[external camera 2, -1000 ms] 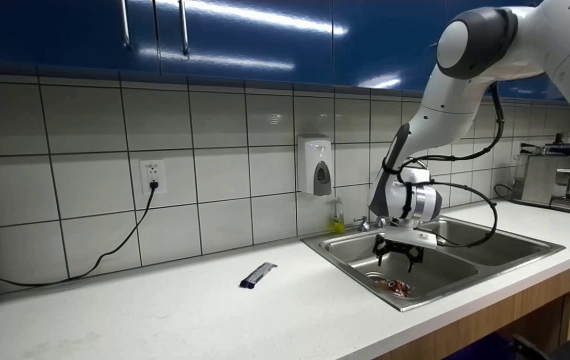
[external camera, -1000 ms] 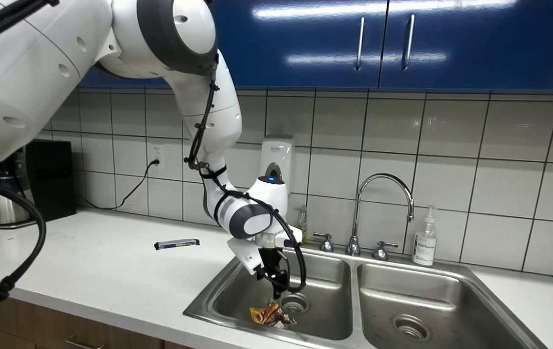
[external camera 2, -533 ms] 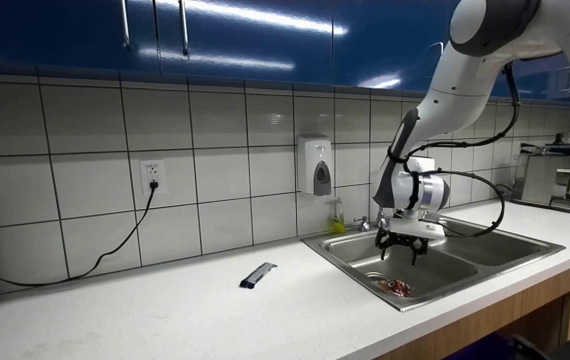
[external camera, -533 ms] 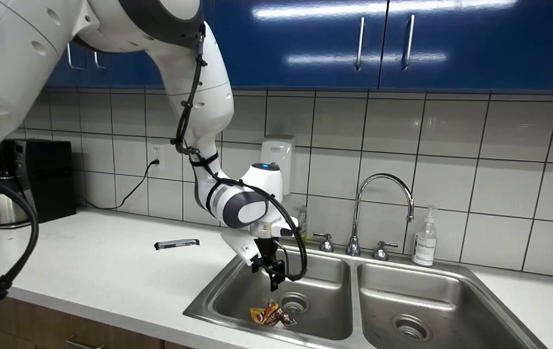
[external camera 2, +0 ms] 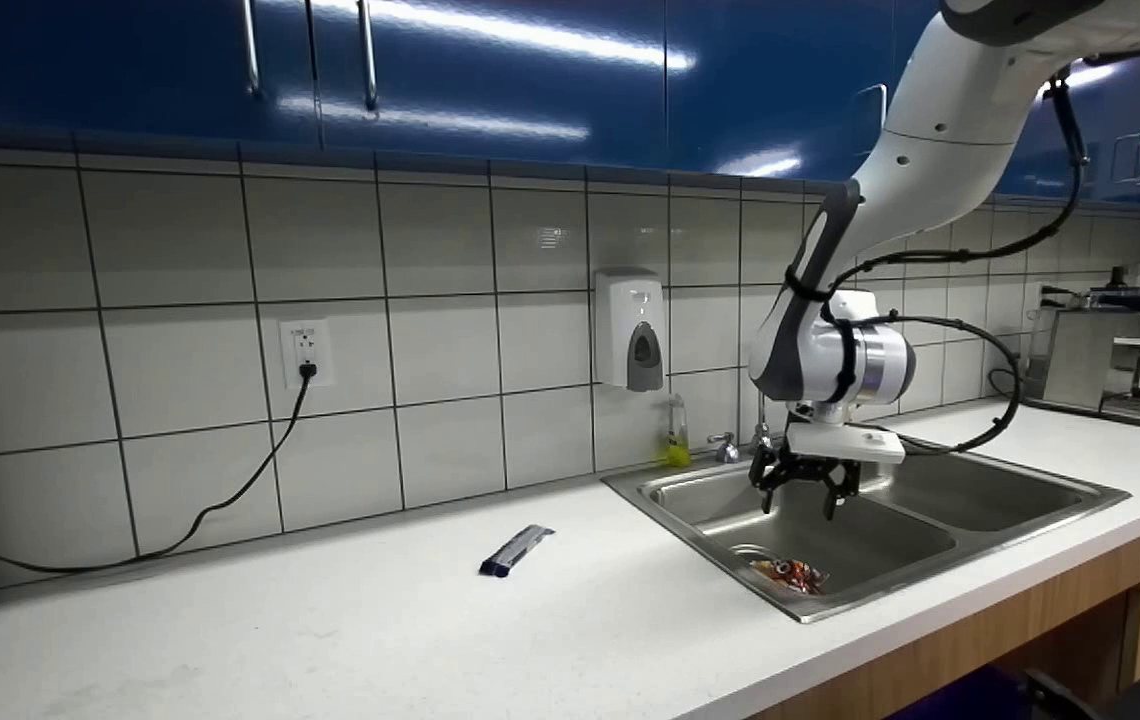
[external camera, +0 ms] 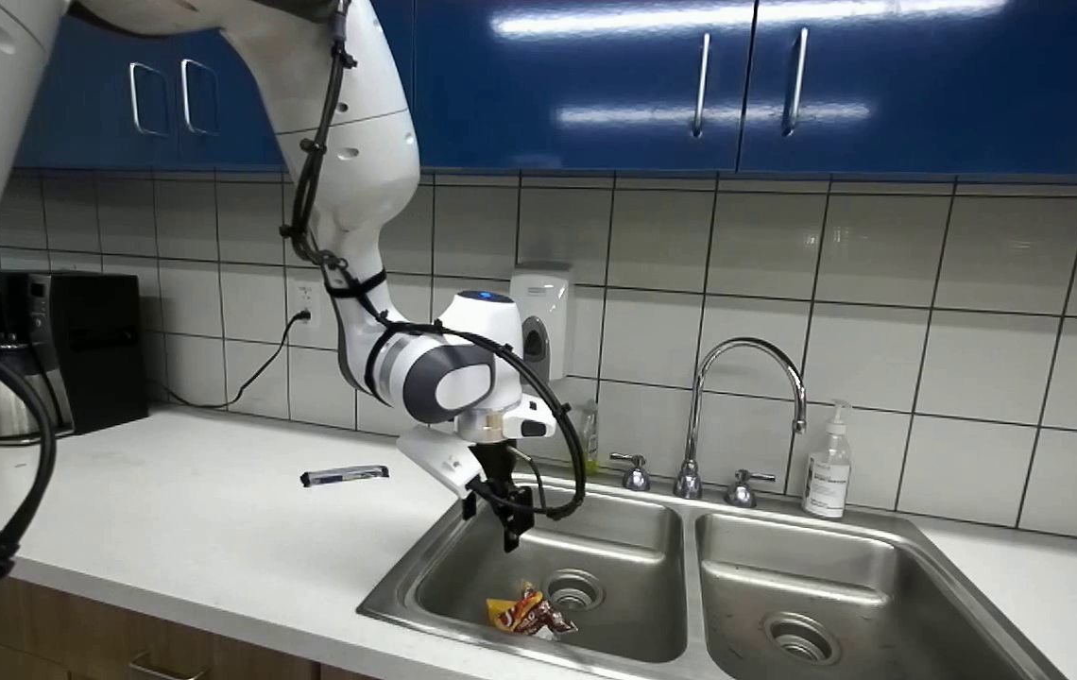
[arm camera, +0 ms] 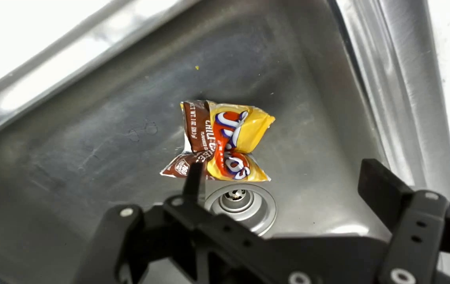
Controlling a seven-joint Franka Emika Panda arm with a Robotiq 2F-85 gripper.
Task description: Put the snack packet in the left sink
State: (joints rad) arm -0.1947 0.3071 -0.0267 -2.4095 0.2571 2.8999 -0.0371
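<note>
The snack packet [external camera: 534, 612] is crumpled, yellow, orange and brown. It lies on the floor of the left sink [external camera: 633, 619], beside the round drain [external camera: 575, 590]. The packet also shows in an exterior view [external camera 2: 790, 574] and in the wrist view [arm camera: 229, 138]. My gripper [external camera: 490, 527] is open and empty, above the left sink and well above the packet. In the wrist view the gripper [arm camera: 283, 169] has its fingers wide apart. One finger [arm camera: 194, 181] covers a bit of the packet's lower edge there, and the gripper body hides part of the basin.
A thin dark stick-like wrapper [external camera: 344, 475] lies on the white counter [external camera: 217, 529] left of the sink. The right basin [external camera: 784, 557], a tall faucet [external camera: 692, 425] with handles and a pump bottle [external camera: 828, 472] are to the right. A soap dispenser [external camera 2: 629, 330] hangs on the wall.
My open gripper has risen out of the left sink, away from the packet, and shifted a little sideways. The packet has stayed where it lies.
</note>
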